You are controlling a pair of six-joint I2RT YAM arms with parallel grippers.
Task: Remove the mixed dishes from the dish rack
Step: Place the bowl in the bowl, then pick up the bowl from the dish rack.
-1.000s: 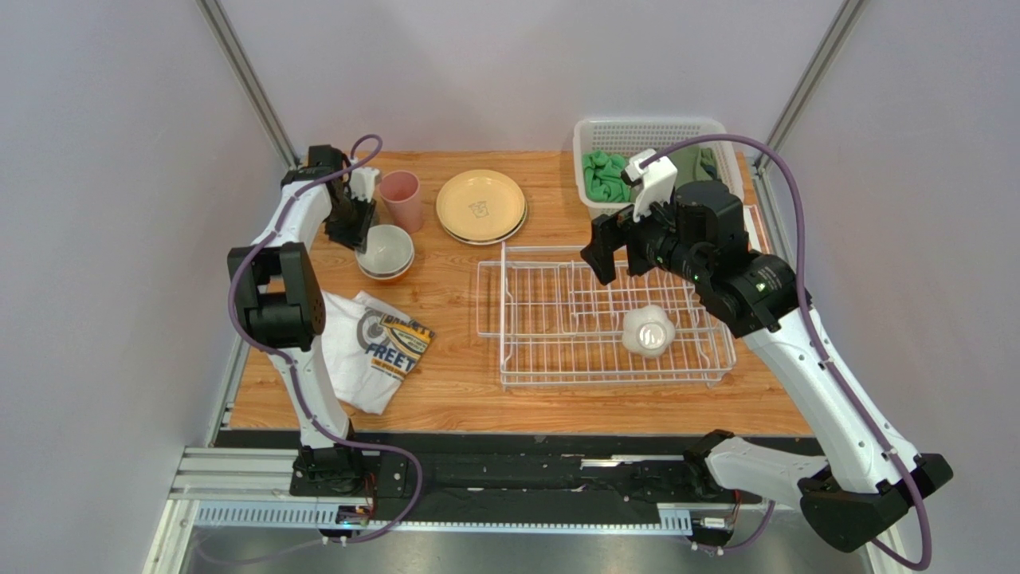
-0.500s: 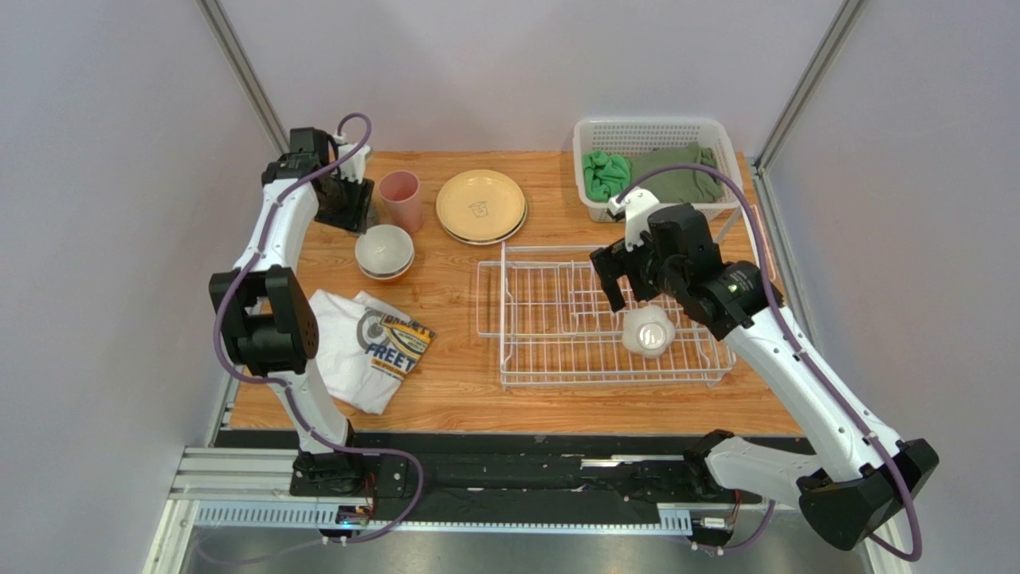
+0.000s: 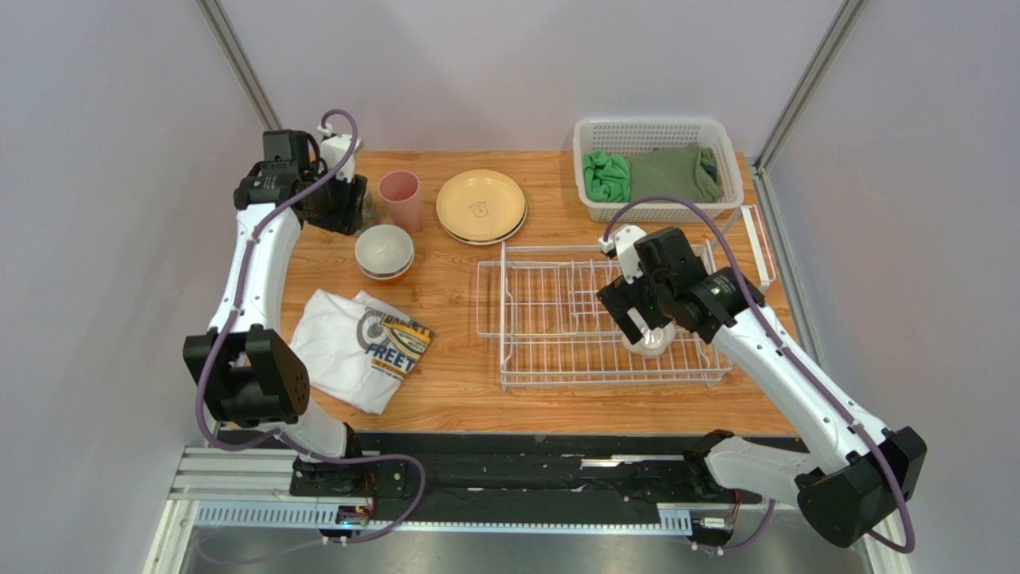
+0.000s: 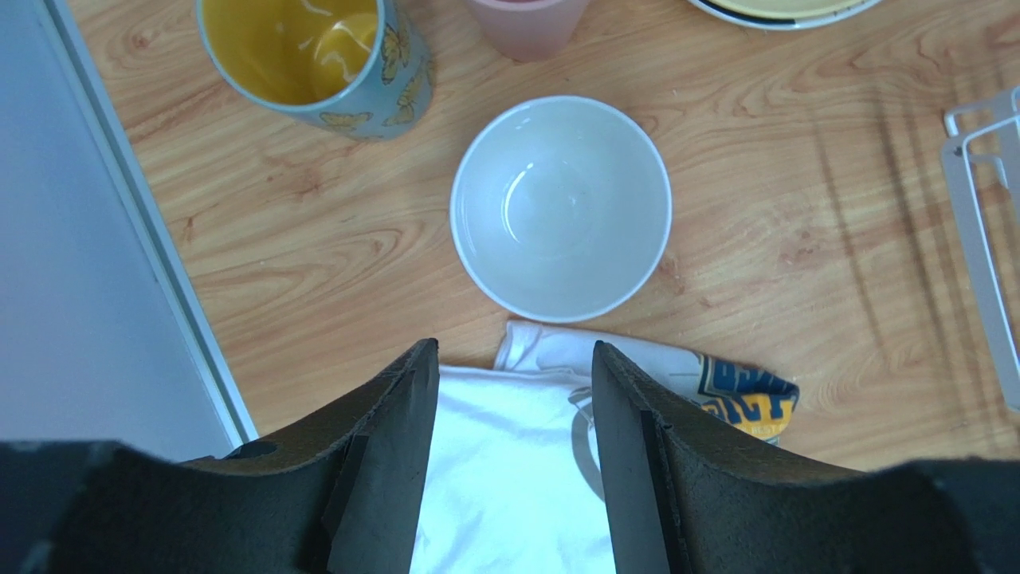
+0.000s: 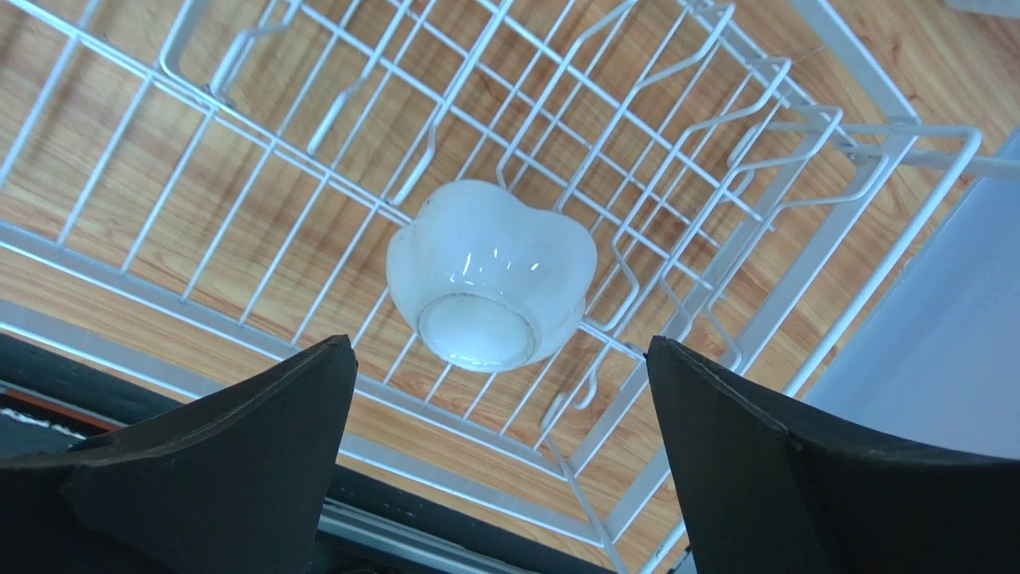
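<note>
While the right tool [image 5: 501, 347] hangs over the dish rack [image 5: 718, 156] with its fingers spread wide, the small white bowl [image 5: 491, 275] sits upside down on the rack wires between them, base ring up, touching neither finger. From the top view the right tool [image 3: 641, 313] covers the far part of that bowl [image 3: 653, 344]; its near half shows, toward the right end of the rack [image 3: 551, 323]. The left tool [image 4: 512, 353] is also spread, nothing between the fingers, above the edge of a printed T-shirt [image 4: 539, 478] on the tabletop [image 4: 778, 239]. Just beyond it sits a pale bowl [image 4: 560, 209], upright; the top view hints at a darker rim under it [image 3: 386, 251], can't tell if it is stacked. The mug [image 4: 317, 60], yellow inside, is cut off by the frame top, and so is the pink cup [image 4: 527, 24]. The plates [image 3: 480, 206] are stacked beside the cup; count unreadable. In the top view the left tool [image 3: 335, 203] hides the mug. The basket [image 3: 653, 129] at the far right holds green cloths [image 3: 607, 176].
</note>
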